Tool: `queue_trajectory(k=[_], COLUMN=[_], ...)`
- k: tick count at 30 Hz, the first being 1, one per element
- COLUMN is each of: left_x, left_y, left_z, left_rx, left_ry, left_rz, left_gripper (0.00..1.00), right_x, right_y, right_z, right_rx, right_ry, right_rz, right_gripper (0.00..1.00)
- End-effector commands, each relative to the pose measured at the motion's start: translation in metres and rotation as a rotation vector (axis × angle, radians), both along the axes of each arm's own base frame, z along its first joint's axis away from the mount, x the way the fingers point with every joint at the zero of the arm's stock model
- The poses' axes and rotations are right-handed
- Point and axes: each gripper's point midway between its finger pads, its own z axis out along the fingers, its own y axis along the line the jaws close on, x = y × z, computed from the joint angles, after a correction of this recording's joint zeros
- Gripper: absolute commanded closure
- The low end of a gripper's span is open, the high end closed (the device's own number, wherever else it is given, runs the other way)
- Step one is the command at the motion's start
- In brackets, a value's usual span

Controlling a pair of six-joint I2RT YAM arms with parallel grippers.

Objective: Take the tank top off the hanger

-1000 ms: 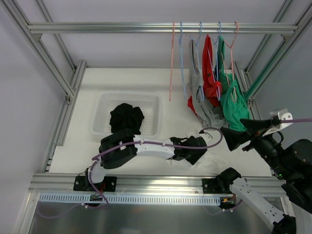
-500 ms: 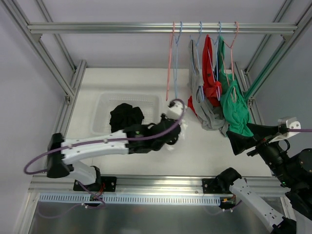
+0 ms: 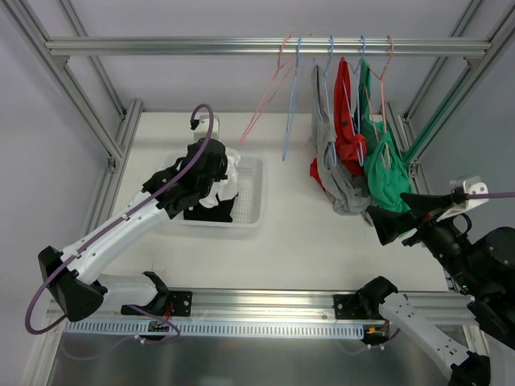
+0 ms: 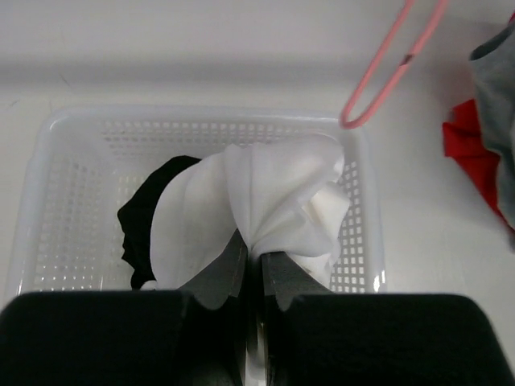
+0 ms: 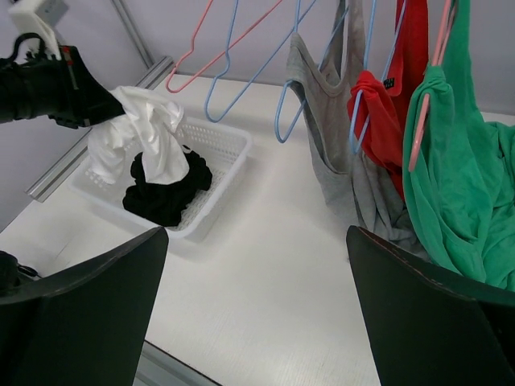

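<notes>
Grips the white tank top [image 3: 228, 172] in the left tool [image 3: 219, 174], jaws pinched tight on a bunch of cloth, above the basket [image 3: 251, 215] at ten o'clock on the surface [image 3: 306, 241] (black garment [image 3: 214, 211] inside). Shows the pink hanger [image 3: 261, 117] bare and tilted on the rail [image 3: 161, 46]. Holds the right tool [image 3: 394, 222] spread wide, empty, at four o'clock.

I'm seeing left arm [image 3: 109, 240]: white links, black joints, purple cable [image 3: 211, 129] alongside. Right arm [image 3: 483, 265] black and white, white wrist block [image 3: 465, 191]; right gripper [image 5: 257, 233] black.
</notes>
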Motion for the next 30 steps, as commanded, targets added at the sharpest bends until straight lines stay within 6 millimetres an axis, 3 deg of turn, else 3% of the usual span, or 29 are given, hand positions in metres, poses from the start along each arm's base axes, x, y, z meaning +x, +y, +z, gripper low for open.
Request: queue_trajectory(k=[1, 4, 6, 7, 9, 12, 15, 16, 17, 18, 19, 22, 25, 30], left_x=[0.015, 0.02, 0.021, 0.02, 0.019, 0.014, 0.005, 0.0, -0.003, -0.008, -0.017, -0.036, -0.054, -0.073], left_y=[0.002, -0.008, -0.017, -0.023, -0.025, -0.023, -0.013, -0.007, -0.001, 0.005, 0.014, 0.028, 0.034, 0.036], left_z=[-0.038, -0.08, -0.096, -0.106, -0.114, -0.112, -0.089, -0.069, -0.061, -0.056, -0.036, -0.011, -0.002, -0.006], left_rx=[-0.035, -0.017, -0.027, -0.03, -0.039, -0.055, -0.099, -0.133, -0.145, -0.159, -0.197, -0.257, -0.277, -0.29], left_ry=[0.109, 0.199, 0.223, 0.249, 0.266, 0.262, 0.201, 0.151, 0.124, 0.106, 0.051, -0.022, -0.039, -0.019], left_rz=[-0.026, -0.057, -0.091, -0.111, -0.114, -0.113, -0.101, -0.1, -0.083, -0.074, -0.073, -0.09, -0.132, -0.191], left_gripper=[1.0, 1.0, 0.99, 0.91, 0.6, 0.58, 0.38, 0.31, 0.2, 0.15, 0.03, 0.01, 0.01, 0.01], right_x=[0.015, 0.035, 0.05, 0.055, 0.069, 0.088, 0.106, 0.118, 0.127, 0.134, 0.148, 0.173, 0.202, 0.253], right_y=[0.013, 0.02, 0.023, 0.025, 0.031, 0.045, 0.05, 0.054, 0.054, 0.056, 0.061, 0.059, 0.064, 0.073], right_z=[0.016, 0.011, 0.009, 0.009, 0.011, 0.017, 0.018, 0.017, 0.017, 0.018, 0.02, 0.025, 0.031, 0.032], right_rx=[-0.003, -0.031, -0.047, -0.05, -0.065, -0.085, -0.117, -0.134, -0.145, -0.152, -0.166, -0.219, -0.253, -0.287], right_ry=[-0.026, 0.025, 0.06, 0.071, 0.097, 0.123, 0.146, 0.166, 0.175, 0.179, 0.187, 0.179, 0.178, 0.188], right_rz=[0.019, -0.008, -0.047, -0.056, -0.071, -0.061, -0.084, -0.098, -0.116, -0.124, -0.134, -0.186, -0.206, -0.246], right_gripper=[0.01, 0.0, 0.01, 0.0, 0.0, 0.0, 0.0, 0.01, 0.0, 0.01, 0.0, 0.09, 0.23, 0.43])
